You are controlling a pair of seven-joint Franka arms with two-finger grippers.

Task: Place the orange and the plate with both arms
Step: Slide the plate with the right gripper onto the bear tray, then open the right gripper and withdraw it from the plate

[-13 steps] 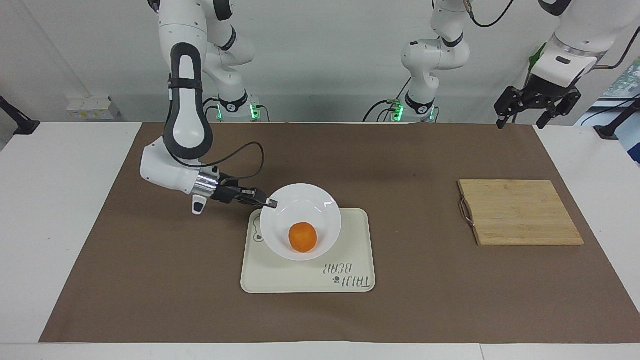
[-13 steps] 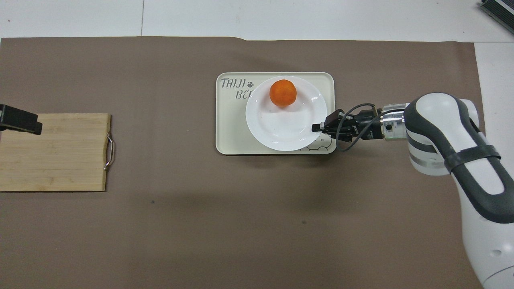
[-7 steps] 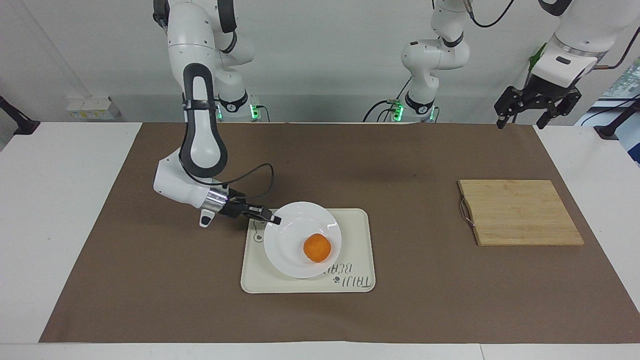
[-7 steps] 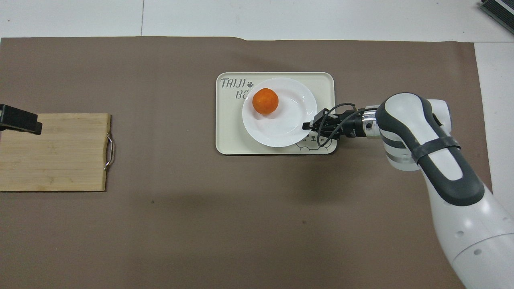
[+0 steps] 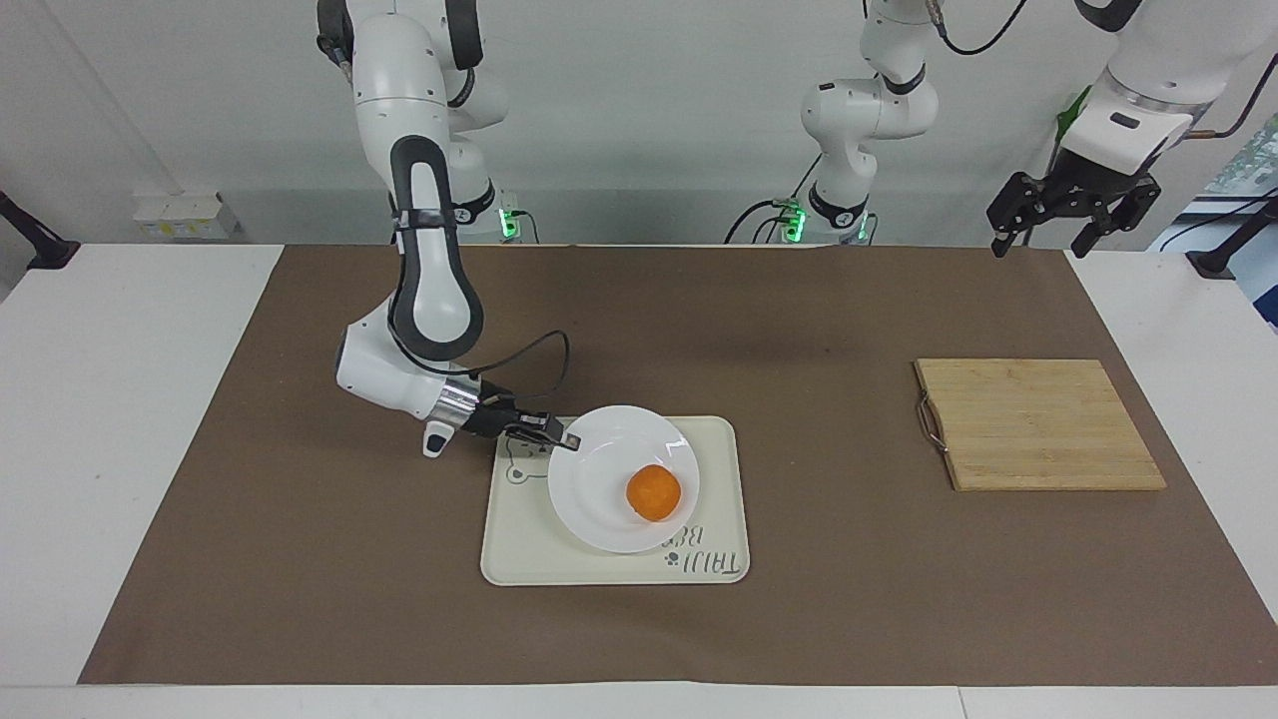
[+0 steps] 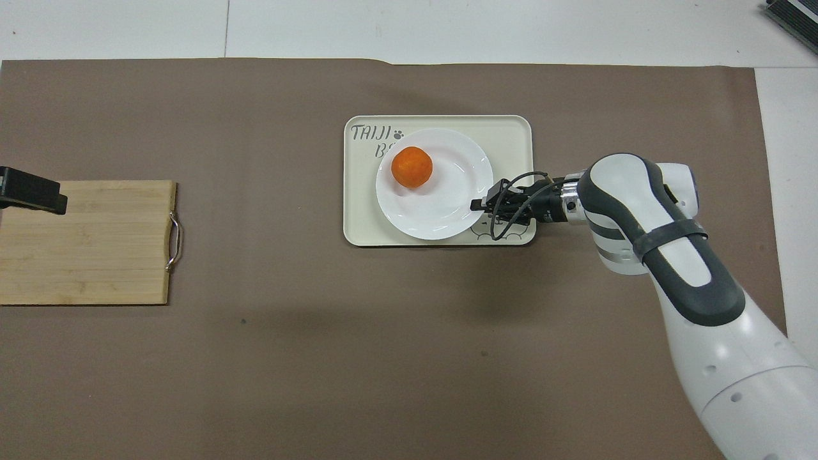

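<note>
**Plate with orange gripped at the rim, on the tray**

Clamped on the plate's [image 5: 609, 499] rim: right gripper [image 5: 565, 439], fingertips pinched tight on the edge toward the right arm's end of the table, wrist reaching in low over the brown mat [image 5: 300, 559]. Resting on the cream tray [image 5: 519, 559] with the bear drawing, near the table's middle: the white plate, partly covering the printed lettering. Sitting in the plate, on the part farther from the robots and away from the gripped edge: the orange [image 5: 654, 492]. Hanging high over the mat's corner at the left arm's end, waiting: left gripper [image 5: 1070, 215], fingers spread wide, holding nothing. Lying flat on the mat below it, well apart from the tray: a bamboo cutting board [image 5: 1038, 424] with a metal handle.
</note>
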